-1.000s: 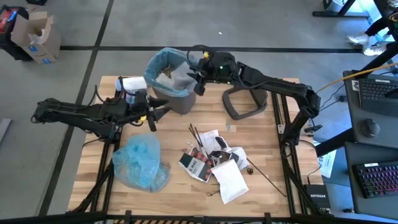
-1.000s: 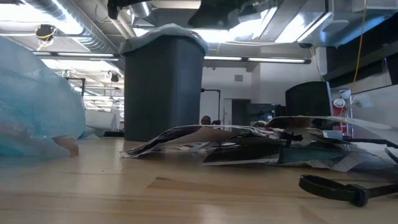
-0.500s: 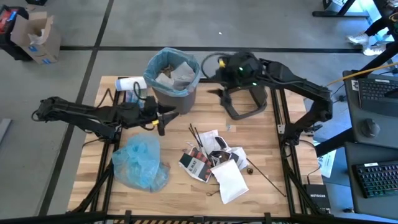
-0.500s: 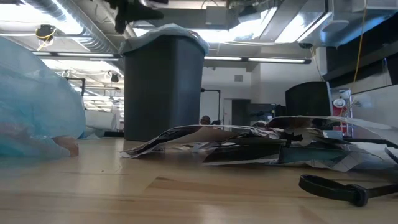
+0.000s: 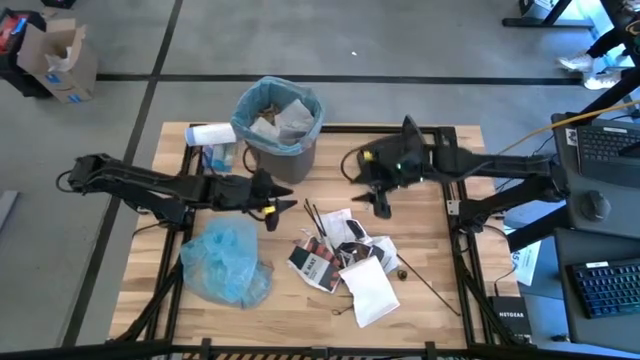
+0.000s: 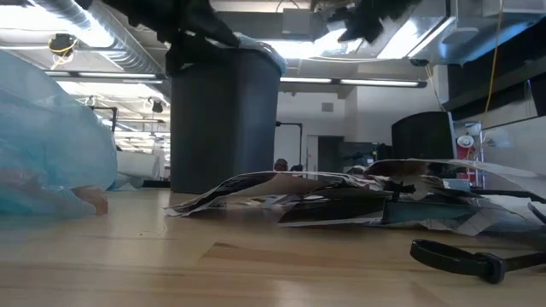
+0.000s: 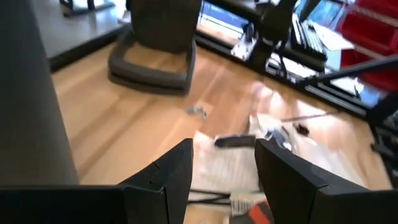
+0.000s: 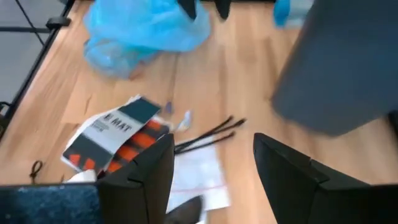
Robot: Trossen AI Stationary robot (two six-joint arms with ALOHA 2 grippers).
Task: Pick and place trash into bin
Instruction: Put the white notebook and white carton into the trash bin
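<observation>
The dark grey bin [image 5: 278, 118] with its light blue liner stands at the table's far side, crumpled paper inside it. The trash pile [image 5: 345, 255] lies at mid-table: a red-black-white packet [image 8: 118, 134], thin dark sticks [image 8: 208, 135] and a white mailer [image 5: 370, 290]. My left gripper [image 5: 283, 207] is open just near of the bin, left of the pile, and its wrist view [image 7: 224, 168] looks over the litter. My right gripper [image 5: 380, 205] is open beyond the pile's far right, its fingers [image 8: 211, 162] over bare table. Neither touches anything.
A crumpled blue bag [image 5: 228, 262] lies near the left front. The grey lid [image 7: 152, 68] rests on the table right of the bin, mostly under my right arm. A white roll [image 5: 212, 135] sits left of the bin. A long thin stick [image 5: 425, 280] lies at the right.
My right gripper has swung from above the bin's rim toward the right and the near edge, coming down over the table beside the trash pile. My left gripper has moved right, from beside the bin toward the pile. The litter has stayed in place.
</observation>
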